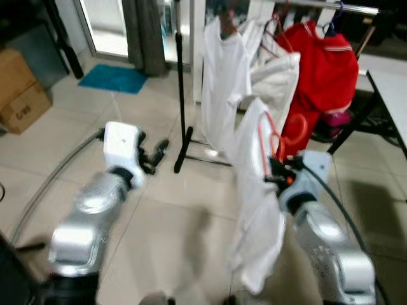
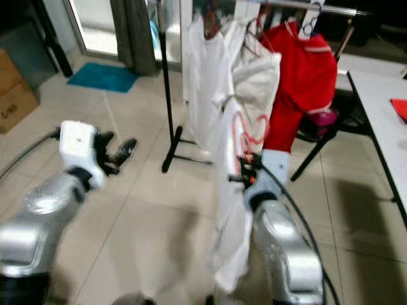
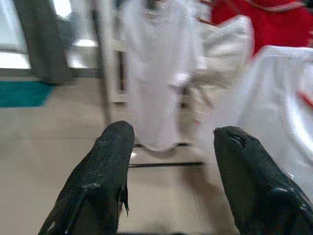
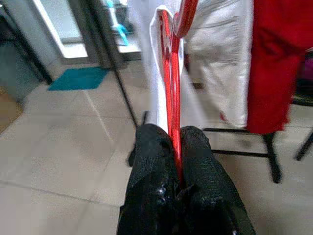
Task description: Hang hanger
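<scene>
A red hanger point(image 4: 171, 73) carries a white shirt point(image 1: 257, 210) that drapes down in front of me. My right gripper point(image 1: 275, 166) is shut on the hanger's lower part, its fingers point(image 4: 156, 161) pinching the red wire. The hanger's hook point(image 1: 278, 136) curls up near the hanging clothes. The clothes rack's rail point(image 1: 331, 7) runs along the top right, with a white garment point(image 1: 222, 82) and a red garment point(image 1: 324, 76) on it. My left gripper point(image 1: 156, 152) is open and held out low over the floor, left of the rack pole point(image 1: 181, 82).
The rack's black pole and foot point(image 1: 191, 155) stand between my arms. A white table point(image 1: 391, 95) is at the right edge. A cardboard box point(image 1: 19, 92) sits far left, a teal mat point(image 1: 114, 77) by the door. Tiled floor lies ahead.
</scene>
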`<state>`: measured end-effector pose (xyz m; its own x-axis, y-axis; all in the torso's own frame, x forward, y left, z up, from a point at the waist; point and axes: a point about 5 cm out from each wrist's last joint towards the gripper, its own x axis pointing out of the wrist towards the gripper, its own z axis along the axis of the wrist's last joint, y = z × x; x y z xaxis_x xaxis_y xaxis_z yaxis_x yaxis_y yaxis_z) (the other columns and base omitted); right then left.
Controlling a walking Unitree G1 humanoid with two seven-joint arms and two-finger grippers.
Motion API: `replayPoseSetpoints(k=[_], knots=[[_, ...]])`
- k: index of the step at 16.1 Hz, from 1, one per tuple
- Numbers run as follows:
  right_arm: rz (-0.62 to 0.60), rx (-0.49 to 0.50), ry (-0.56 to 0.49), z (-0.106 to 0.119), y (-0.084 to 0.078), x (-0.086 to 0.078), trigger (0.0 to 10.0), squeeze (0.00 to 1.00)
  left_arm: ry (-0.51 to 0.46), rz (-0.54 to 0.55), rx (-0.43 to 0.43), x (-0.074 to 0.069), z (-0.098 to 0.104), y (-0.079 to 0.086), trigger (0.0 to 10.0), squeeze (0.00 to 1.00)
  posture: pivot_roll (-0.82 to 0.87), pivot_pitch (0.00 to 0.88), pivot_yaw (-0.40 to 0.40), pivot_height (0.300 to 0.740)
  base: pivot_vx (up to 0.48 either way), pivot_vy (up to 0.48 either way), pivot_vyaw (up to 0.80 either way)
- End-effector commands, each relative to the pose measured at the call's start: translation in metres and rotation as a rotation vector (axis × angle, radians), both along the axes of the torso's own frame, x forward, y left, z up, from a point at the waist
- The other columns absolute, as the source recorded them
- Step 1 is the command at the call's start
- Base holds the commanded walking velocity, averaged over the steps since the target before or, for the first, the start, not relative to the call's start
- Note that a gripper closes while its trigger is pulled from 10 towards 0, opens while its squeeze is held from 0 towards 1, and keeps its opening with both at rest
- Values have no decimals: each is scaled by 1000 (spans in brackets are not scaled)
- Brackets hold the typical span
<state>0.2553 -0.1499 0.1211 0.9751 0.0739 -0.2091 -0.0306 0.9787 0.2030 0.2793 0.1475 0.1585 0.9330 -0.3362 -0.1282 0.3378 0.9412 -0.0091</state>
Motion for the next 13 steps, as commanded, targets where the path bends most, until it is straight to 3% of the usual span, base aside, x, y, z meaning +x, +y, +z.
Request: replayPoseSetpoints(k=[1, 6, 8, 11, 13], knots=[[3, 2, -34, 7, 1, 0, 10000, 0, -5, 14, 15, 0, 2, 6, 10000, 0, -3, 103, -30, 740, 379, 0, 0], [3, 5, -35, 7, 2, 0, 10000, 0, -3, 6, 15, -1, 2, 6, 10000, 0, -3, 99, -22, 740, 385, 0, 0], [20, -56, -30, 8, 2, 1, 10000, 0, -4, 1, 16, 0, 3, 5, 10000, 0, -6, 96, -20, 740, 394, 0, 0], [7, -53, -25, 7, 0, 1, 10000, 0, -4, -7, 17, 1, 2, 4, 10000, 0, -6, 96, -20, 740, 393, 0, 800], [3, -37, -32, 7, 0, 1, 10000, 0, -4, -16, 23, 1, 2, 3, 10000, 0, -7, 87, -17, 740, 394, 0, 0]])
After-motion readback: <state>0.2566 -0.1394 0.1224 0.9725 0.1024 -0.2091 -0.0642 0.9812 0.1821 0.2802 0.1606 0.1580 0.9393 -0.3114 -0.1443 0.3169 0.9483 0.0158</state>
